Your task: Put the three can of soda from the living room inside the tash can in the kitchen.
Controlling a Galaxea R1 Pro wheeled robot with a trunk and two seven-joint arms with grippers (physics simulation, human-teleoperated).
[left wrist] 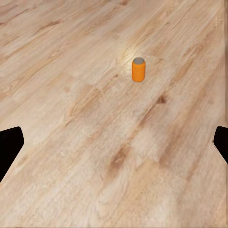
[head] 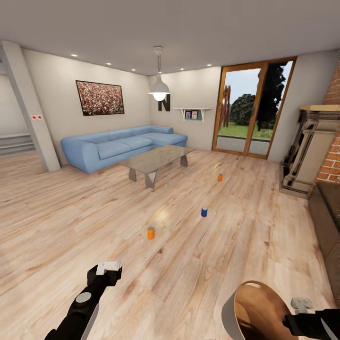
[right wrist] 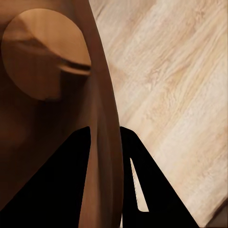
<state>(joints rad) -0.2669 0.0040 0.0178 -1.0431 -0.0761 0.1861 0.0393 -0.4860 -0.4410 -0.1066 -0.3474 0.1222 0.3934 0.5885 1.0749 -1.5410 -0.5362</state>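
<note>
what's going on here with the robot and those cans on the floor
The robot stands in the living room. Its right gripper is clamped on the rim of the trash can, carrying it. The left gripper is open and empty, aimed at the nearest orange can. A blue can and another orange can stand upright farther off on the wood floor.

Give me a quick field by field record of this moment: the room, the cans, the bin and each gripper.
room: living room, blue sofa, glass table, wood floor
cans: three upright on the floor, apart; near orange can, blue can, far orange can
bin: trash can, brown inside, tilted, held off the floor
left gripper: open, empty, facing the near orange can
right gripper: shut on the trash can's rim
cans binned: none seen inside
</note>
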